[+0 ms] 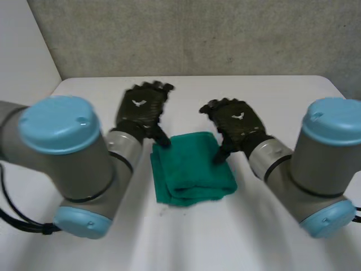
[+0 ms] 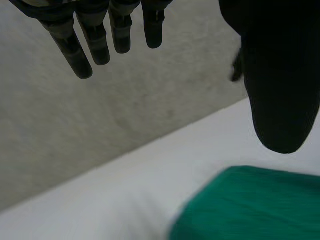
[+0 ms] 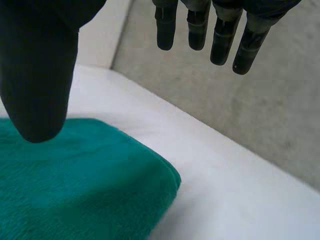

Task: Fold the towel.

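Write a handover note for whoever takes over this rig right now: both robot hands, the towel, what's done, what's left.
Left robot hand: open, holding nothing, thumb at the towel's far left corner; contact unclear.
Right robot hand: open, holding nothing, thumb over the towel's far right part; contact unclear.
Towel: green, lying in layers on the table between the hands.
Done: it looks folded at least once.
Left: perhaps one more fold; otherwise pull both hands clear.
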You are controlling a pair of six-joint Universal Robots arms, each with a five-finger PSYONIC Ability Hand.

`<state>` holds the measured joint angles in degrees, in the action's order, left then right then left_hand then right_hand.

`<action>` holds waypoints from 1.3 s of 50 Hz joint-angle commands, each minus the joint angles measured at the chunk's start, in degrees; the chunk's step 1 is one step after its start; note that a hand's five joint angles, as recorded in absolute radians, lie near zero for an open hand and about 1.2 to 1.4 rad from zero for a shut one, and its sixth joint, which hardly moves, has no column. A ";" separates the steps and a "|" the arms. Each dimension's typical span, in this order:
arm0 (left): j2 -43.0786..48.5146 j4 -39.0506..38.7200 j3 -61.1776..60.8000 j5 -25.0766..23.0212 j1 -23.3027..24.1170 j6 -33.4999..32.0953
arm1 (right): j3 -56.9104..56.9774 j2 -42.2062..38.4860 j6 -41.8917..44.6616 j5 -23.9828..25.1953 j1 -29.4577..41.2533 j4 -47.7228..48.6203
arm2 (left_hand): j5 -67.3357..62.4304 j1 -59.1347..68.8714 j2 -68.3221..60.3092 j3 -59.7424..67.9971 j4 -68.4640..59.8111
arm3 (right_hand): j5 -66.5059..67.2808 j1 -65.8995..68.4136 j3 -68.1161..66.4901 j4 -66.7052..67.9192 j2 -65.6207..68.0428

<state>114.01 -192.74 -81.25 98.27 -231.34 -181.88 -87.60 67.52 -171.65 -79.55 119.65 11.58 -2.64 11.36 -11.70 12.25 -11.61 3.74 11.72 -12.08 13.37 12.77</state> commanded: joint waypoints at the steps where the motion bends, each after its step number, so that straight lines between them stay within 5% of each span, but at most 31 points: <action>1: 10.69 7.38 8.21 -0.28 3.52 8.99 | 1.55 -1.34 -5.62 2.21 -5.04 -5.25 | -0.78 2.05 -1.71 1.16 -1.80 | -3.74 -1.72 2.08 -3.37 -2.77; 13: 17.73 10.62 7.44 2.00 2.56 7.43 | 10.69 -11.88 -5.45 2.55 -4.78 -14.29 | -0.94 2.22 -1.88 1.32 -1.96 | -3.74 -1.72 2.08 -3.37 -2.77; 24: 16.25 11.87 1.64 4.81 -0.78 -1.98 | 15.09 -17.42 -0.88 2.12 -0.65 -17.47 | 0.07 1.21 -0.87 0.32 -0.96 | -3.74 -1.72 2.08 -3.37 -2.77; 35: 11.41 11.78 -0.40 6.14 -0.34 -2.61 | 15.18 -18.13 2.46 1.15 -0.64 -17.47 | 0.40 0.87 -0.53 -0.02 -0.62 | -3.74 -1.72 2.08 -3.37 -2.77; 39: 6.33 11.69 0.57 5.97 0.01 -2.34 | 15.18 -15.32 2.11 -0.43 -0.99 -17.21 | 0.57 0.70 -0.36 -0.19 -0.45 | -3.74 -1.72 2.08 -3.37 -2.77; 49: -6.60 12.39 6.19 5.70 -3.67 -1.99 | 15.27 5.58 1.58 -14.39 -3.18 -12.11 | 0.41 0.87 -0.53 -0.02 -0.62 | -3.74 -1.72 2.08 -3.37 -2.77; 58: -15.74 25.04 10.50 -1.94 -10.44 1.16 | 14.39 12.81 1.50 -14.85 -8.64 -14.13 | 2.59 -1.32 1.65 -2.21 1.57 | -3.74 -1.72 2.08 -3.37 -2.77; 65: -20.32 25.57 10.06 -3.97 -14.40 4.07 | 13.86 15.18 1.41 -14.76 -8.91 -14.83 | 2.64 -1.36 1.70 -2.25 1.61 | -3.74 -1.72 2.08 -3.37 -2.77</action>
<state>98.32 -168.95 -70.92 96.82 -241.66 -180.85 -73.01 79.51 -170.15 -95.09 111.60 -1.81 -2.56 11.17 -11.70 12.25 -11.61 3.54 11.71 -12.08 13.37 12.77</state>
